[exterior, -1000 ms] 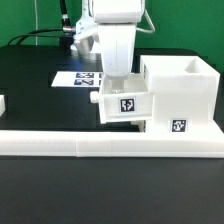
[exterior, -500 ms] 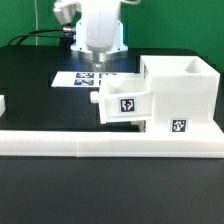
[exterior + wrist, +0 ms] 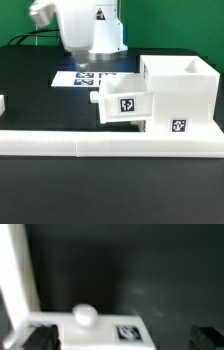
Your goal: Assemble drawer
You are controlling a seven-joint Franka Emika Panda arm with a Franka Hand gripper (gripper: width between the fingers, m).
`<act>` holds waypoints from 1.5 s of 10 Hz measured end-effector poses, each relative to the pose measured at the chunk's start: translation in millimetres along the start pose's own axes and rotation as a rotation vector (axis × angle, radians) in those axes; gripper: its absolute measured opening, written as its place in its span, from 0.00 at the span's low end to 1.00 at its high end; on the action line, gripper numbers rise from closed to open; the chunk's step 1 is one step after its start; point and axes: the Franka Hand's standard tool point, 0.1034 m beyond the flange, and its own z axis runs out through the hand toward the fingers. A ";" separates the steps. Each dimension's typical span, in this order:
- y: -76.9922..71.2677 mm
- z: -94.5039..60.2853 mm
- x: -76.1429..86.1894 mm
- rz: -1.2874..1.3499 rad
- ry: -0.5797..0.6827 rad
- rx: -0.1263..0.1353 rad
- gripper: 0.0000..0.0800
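Note:
The drawer's large white casing stands at the exterior view's right, a tag on its lower front. A smaller white slide-in box with a tag sticks partway out of its side. My gripper hangs high above the table, up and toward the exterior view's left of the box, touching nothing. In the wrist view the gripper is open, its dark fingers far apart at the picture's corners. The box shows blurred between them, far below, with its knob.
The long low white rail runs across the front of the black table, and shows in the wrist view. The marker board lies behind the box. A small white part sits at the exterior view's left edge.
My gripper was down at the small box a second ago. It has let go, risen and swung toward the exterior view's left. The box has stayed in place.

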 end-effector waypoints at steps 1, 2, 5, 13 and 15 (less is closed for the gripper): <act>-0.4 6.3 -8.2 -0.011 0.046 0.008 0.81; -1.5 8.5 -16.0 -0.010 0.077 0.015 0.81; -4.7 26.4 -5.9 0.022 0.135 0.024 0.81; -3.1 56.1 56.8 0.196 0.118 0.019 0.81; -1.7 58.8 68.6 0.212 0.119 0.025 0.81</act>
